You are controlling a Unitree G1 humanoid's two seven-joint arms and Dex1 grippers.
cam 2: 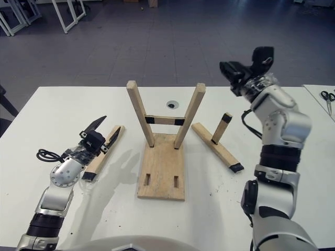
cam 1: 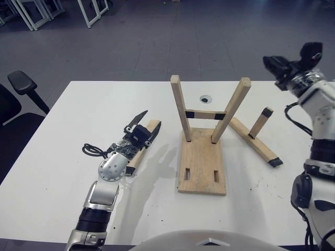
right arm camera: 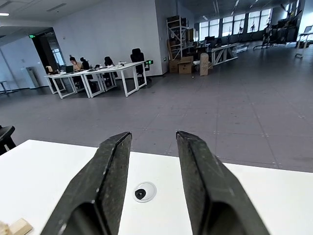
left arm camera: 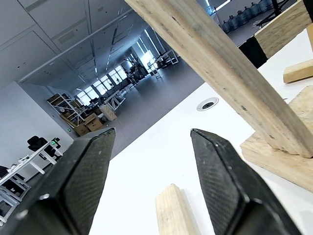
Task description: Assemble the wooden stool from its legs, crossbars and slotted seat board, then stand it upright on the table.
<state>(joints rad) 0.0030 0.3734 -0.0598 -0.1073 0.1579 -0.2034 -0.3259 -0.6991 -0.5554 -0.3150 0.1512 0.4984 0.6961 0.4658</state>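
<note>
Left jaws spread over leg [left arm camera: 172, 214], seat board [left arm camera: 286, 157] beyond

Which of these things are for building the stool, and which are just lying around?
For the stool: seat board, two slotted-in legs, their crossbar, loose leg on the left, leg with short crossbar on the right.
Just lying about: scissors, office chair.

The left hand [cam 1: 142, 128] hides much of the loose leg [cam 2: 114, 137] beneath it.
</note>
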